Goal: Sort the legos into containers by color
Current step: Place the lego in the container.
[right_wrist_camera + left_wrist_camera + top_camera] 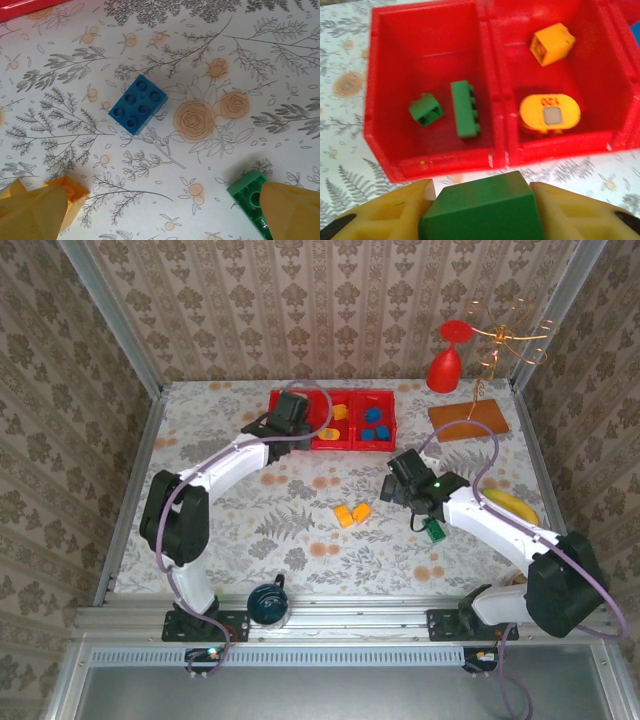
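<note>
Legos [352, 514] lay partly sorted, some in the tray [432, 167] and some loose on the table [250, 530]. The step in hand looked like the drop of a green one. The left gripper [480, 220] was clamped on a green brick [480, 200], held at the near edge of the tray's left compartment. A green pair [465, 108] lay in that compartment, and orange pieces [550, 114] sat in the middle one. Next, I judged, it had to move forward over the left compartment and open.

The left arm [215, 470] reached far forward, its wrist at the tray's left end. The right arm [490, 525] bent inward over the table. The right gripper [160, 215] hovered wide open and empty, with a blue brick [138, 103] ahead of it. An orange brick [75, 192] lay by one finger and a green block [247, 192] by the other.
</note>
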Tool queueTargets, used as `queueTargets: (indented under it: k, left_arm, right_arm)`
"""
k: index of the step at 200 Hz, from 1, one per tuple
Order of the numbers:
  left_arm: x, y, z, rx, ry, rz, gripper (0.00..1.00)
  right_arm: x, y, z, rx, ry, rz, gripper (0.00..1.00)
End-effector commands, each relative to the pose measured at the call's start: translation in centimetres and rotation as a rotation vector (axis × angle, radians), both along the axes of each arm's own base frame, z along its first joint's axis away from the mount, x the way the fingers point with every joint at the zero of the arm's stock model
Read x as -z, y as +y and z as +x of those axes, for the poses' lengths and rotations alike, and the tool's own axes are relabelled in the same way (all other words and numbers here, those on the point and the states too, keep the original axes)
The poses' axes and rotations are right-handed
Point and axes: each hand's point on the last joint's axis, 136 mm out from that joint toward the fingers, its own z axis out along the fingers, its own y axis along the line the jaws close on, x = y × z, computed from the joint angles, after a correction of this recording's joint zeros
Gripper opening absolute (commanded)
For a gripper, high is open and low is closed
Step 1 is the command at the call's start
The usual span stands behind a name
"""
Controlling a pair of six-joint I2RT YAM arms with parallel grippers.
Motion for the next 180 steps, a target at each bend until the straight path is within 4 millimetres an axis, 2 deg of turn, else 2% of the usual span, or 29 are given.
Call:
queueTargets:
  k: [1,63,66,96,98,102,180]
  left_arm:
    - [-0.3,0.6,2.6,-0.011,-0.033,0.017,0.44]
    - [0.9,2.4,7.8,-0.078,-0.024,0.042,0.46]
    - [1.0,2.4,8.0,-0.081,-0.024,0.043,0.46]
    - [1.5,2.0,9.3,-0.083,-0.020,0.057,0.49]
    - [1.5,3.1,9.8,-0.103,-0.020,0.058,0.49]
    - [1.5,3.5,10.1,-0.112,-0.021,0.060,0.50]
    - [1.8,4.2,12.4,-0.147,-0.031,0.085,0.57]
  right_arm:
    - [-0.9,0.2,0.7,0.036,-0.033,-0.012,1.00]
    - [-0.4,1.7,0.3,0.012,-0.013,-0.015,1.00]
    - [0.3,1.7,0.3,0.011,0.007,-0.028,1.00]
    - [1.1,2.5,0.0,0.002,0.032,-0.037,1.00]
    - [1.2,2.6,-0.1,0.002,0.034,-0.038,1.00]
    - [1.3,2.7,-0.1,0.001,0.038,-0.040,1.00]
    - [3.3,5.4,-0.4,-0.030,0.098,-0.062,1.00]
